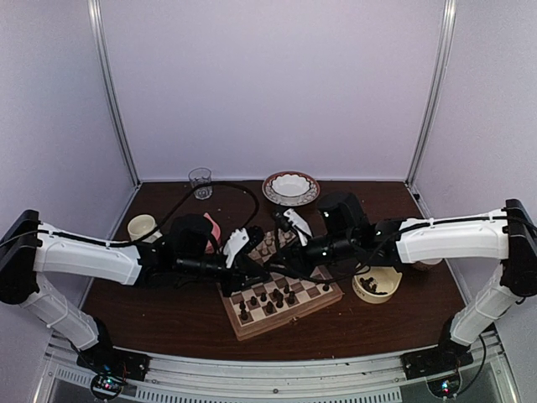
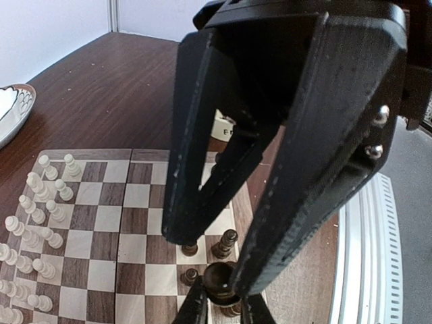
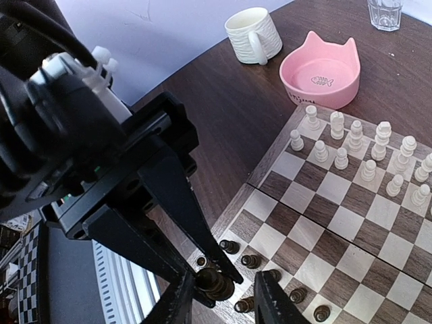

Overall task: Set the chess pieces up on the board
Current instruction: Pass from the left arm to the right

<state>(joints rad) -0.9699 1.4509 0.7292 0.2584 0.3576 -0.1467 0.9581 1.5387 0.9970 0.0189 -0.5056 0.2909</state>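
The board (image 1: pixel 243 323) lies between both arms, over its near edge. My left gripper (image 2: pixel 223 305) is shut on a dark brown chess piece (image 2: pixel 221 282), held well above the board. My right gripper (image 3: pixel 223 300) straddles the same piece (image 3: pixel 217 285). Its left finger touches the piece and a gap shows to its right finger (image 3: pixel 270 300), so it stands open. Several dark chess pieces (image 3: pixel 250 260) stand on nearby edge squares. In the top view the two grippers meet above the board (image 1: pixel 281 270).
Cream-white chessmen (image 3: pixel 368 152) fill the board's far rows. Past the board stand a pink cat bowl (image 3: pixel 318 71), a white mug (image 3: pixel 255 34) and a glass (image 3: pixel 387 12). A patterned plate (image 1: pixel 290 187) sits at the back, and a cream bowl holding dark pieces (image 1: pixel 377 285) sits to the right.
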